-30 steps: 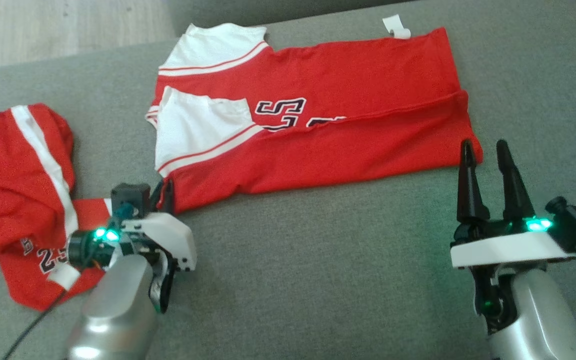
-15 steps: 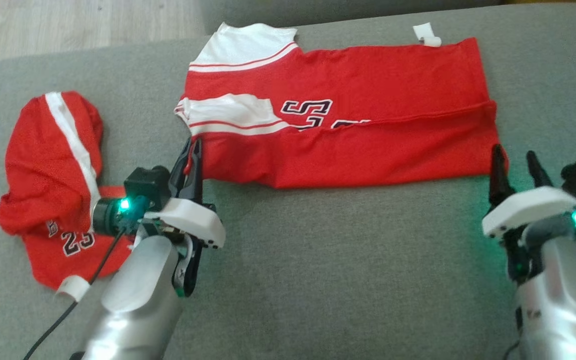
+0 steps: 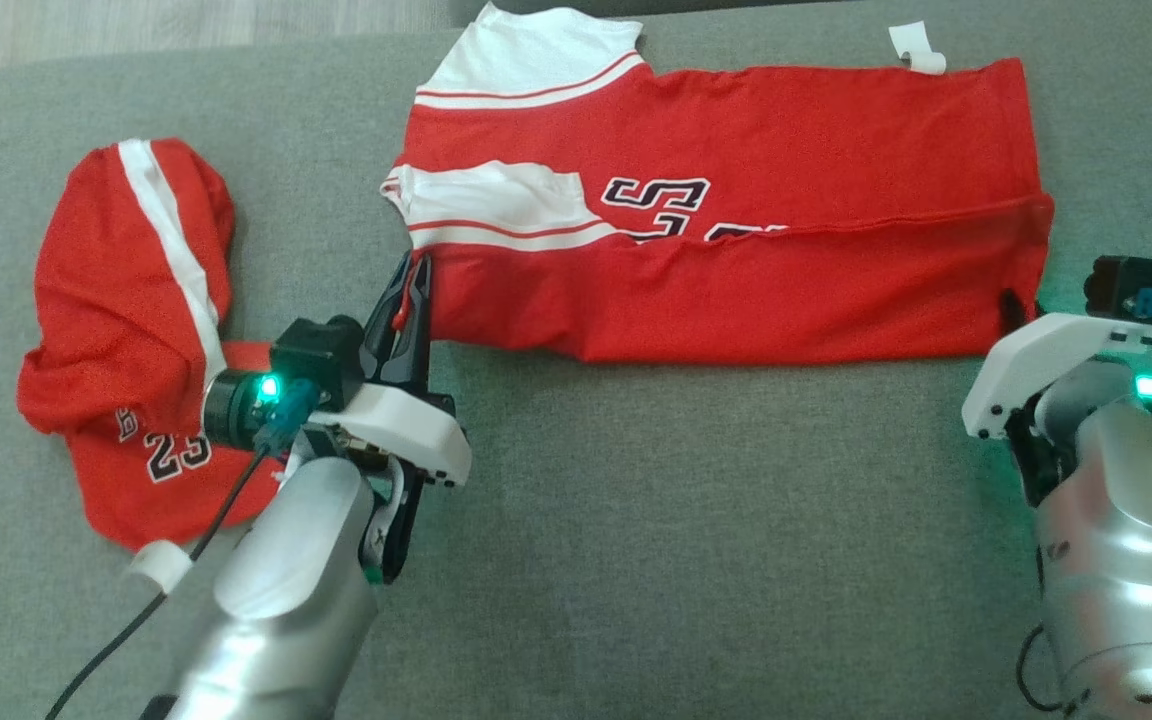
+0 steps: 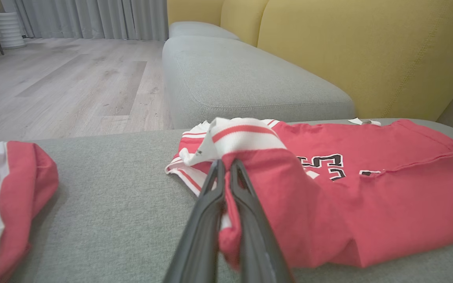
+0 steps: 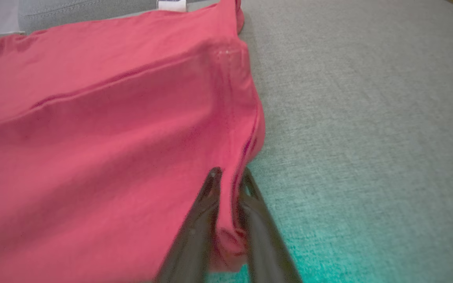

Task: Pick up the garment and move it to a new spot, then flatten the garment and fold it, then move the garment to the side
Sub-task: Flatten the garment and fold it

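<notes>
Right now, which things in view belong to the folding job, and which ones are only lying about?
In the job:
- red jersey, part-folded on the grey cushion
- left gripper, shut on its near left corner
- right gripper, closing on its near right corner

Just lying about:
- crumpled red garment marked 23
- yellow backrest
- wooden floor

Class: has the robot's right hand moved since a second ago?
Yes. Against the white tag on the shirt, the right hand has come forward and is closing on the shirt's near right corner.
</notes>
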